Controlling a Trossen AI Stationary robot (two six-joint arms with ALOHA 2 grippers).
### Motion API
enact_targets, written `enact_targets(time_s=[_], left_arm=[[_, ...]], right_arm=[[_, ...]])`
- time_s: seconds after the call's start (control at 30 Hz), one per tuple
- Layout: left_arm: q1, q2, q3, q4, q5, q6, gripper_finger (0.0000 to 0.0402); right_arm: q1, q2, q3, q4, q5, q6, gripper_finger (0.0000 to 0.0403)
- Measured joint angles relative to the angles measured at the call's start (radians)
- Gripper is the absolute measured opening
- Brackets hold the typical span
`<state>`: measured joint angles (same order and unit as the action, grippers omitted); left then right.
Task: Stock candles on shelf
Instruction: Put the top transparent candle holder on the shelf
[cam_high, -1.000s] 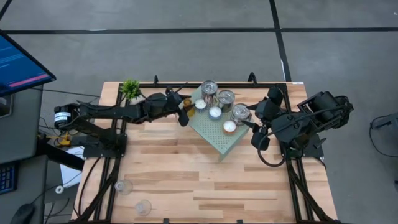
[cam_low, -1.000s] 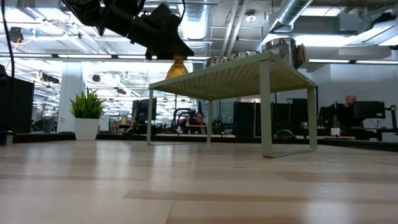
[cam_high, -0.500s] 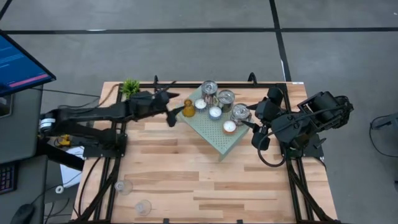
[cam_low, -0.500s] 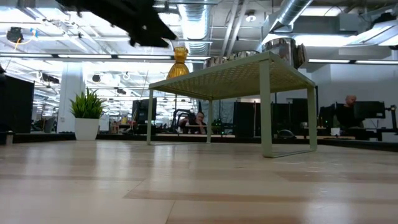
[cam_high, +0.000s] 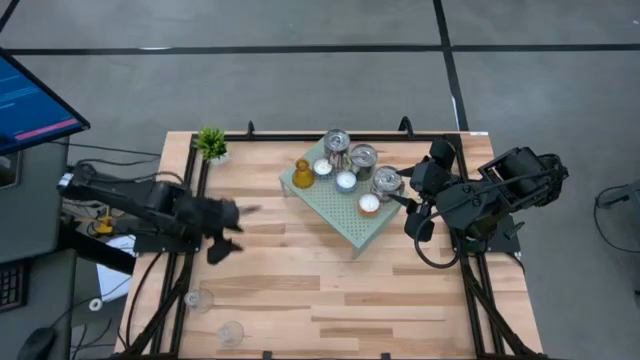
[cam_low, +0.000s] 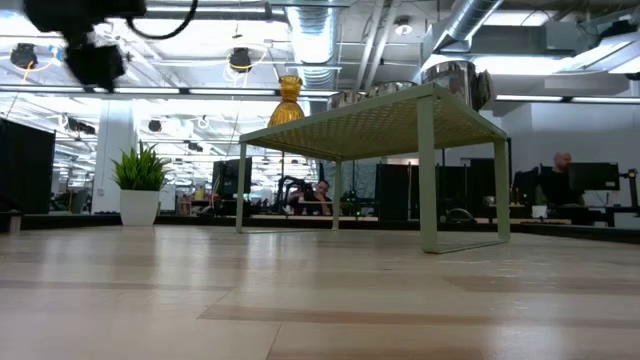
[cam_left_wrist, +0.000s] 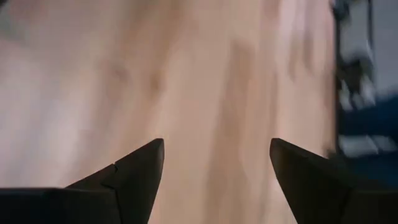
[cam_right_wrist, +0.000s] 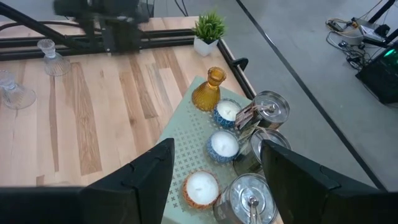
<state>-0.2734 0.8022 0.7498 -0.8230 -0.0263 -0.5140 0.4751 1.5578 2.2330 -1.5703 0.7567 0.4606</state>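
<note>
High view: amber candle (cam_high: 302, 175) on shelf (cam_high: 352, 225) corner, well apart from empty, open left claw (cam_high: 232, 230)

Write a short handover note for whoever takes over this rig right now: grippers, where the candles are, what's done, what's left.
Left gripper: open, empty, over bare wood at the table's left.
Right gripper: open, empty, beside the shelf.
Done: amber glass candle, three silver tins and three white tealights stand on the shelf.
Left: two clear glass holders at the table's near-left corner, to be shelved.
</note>
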Motion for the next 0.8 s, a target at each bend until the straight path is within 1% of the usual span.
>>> enact_targets(time_s=[0.13, 0.23, 0.33, 0.53, 0.73, 0.8], left_arm=[[-0.052, 0.113, 0.0, -0.061, 0.198, -0.068, 0.0294], [-0.05, 0.209, -0.001, -0.128, 0.36, -0.118, 0.0294], [-0.049, 0.293, -0.001, -0.132, 0.485, -0.165, 0.0294], [-0.053, 0.405, -0.002, -0.139, 0.642, -0.379, 0.0294], [-0.077, 0.465, -0.002, -0.14, 0.673, -0.464, 0.0294], [-0.086, 0.475, -0.002, -0.139, 0.702, -0.483, 0.0294]], right_arm=[[0.0, 0.0, 0.0, 0.005, 0.0, 0.0, 0.023], [0.0, 0.0, 0.0, 0.008, 0.0, 0.0, 0.023], [0.0, 0.0, 0.0, 0.008, 0.0, 0.0, 0.023], [0.003, 0.009, -0.001, 0.007, -0.003, 0.001, 0.023], [0.01, 0.022, -0.001, 0.001, -0.008, 0.0, 0.023], [0.01, 0.028, 0.002, 0.0, -0.009, -0.012, 0.023]])
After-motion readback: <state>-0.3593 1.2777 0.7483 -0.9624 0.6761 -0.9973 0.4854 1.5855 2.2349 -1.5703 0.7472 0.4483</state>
